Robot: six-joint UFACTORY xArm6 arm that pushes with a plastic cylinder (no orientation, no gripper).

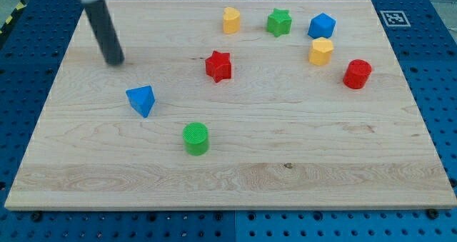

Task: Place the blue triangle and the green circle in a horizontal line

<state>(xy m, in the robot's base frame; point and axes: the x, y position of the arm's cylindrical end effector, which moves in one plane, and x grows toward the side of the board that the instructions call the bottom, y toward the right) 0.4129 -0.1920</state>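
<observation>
Tip: my tip (114, 61) is moving at or just over the table (228, 178) at the far left, up and left of the blue triangle, apart from it.
Gripper: no gripper shows; the arm ends in a plain dark rod, so there is no spread or pinch to tell.
Blue triangle: the blue triangle (141, 100) lies left of centre.
Green circle: the green circle (195, 138) sits nearer and to the right of the blue triangle, well apart from it.
Red star: the red star (218, 66) lies near the middle, farther back.
Far right group: yellow block (230, 19), green star (279, 22), blue block (322, 26), second yellow block (321, 51), red cylinder (357, 73).
</observation>
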